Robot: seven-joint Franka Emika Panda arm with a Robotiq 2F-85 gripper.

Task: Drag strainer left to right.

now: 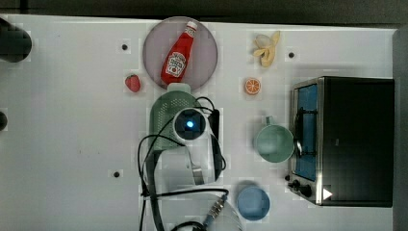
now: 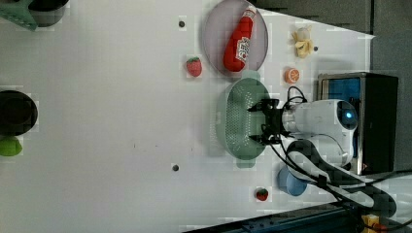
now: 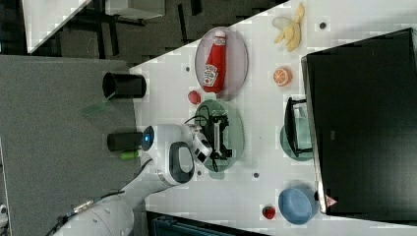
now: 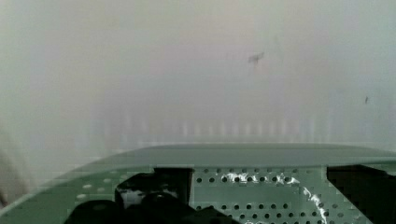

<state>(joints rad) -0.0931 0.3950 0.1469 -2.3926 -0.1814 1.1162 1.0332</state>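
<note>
White arm (image 2: 320, 119) stretched level; black gripper (image 2: 257, 124) at its end, jaws spread wide

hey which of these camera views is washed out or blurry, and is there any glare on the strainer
Wrist view: the table is a hazy, washed-out pale blur, and white glints sit on the strainer holes. Top view: the table is bright and flat, the strainer partly covered by the arm, no glare there. Left view: the strainer shows evenly lit under the open gripper.

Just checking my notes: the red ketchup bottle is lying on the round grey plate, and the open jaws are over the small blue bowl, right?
Not quite. The top view shows the red ketchup bottle on the round grey plate, but the left view shows the open jaws over the pale mint-green plastic strainer.
</note>
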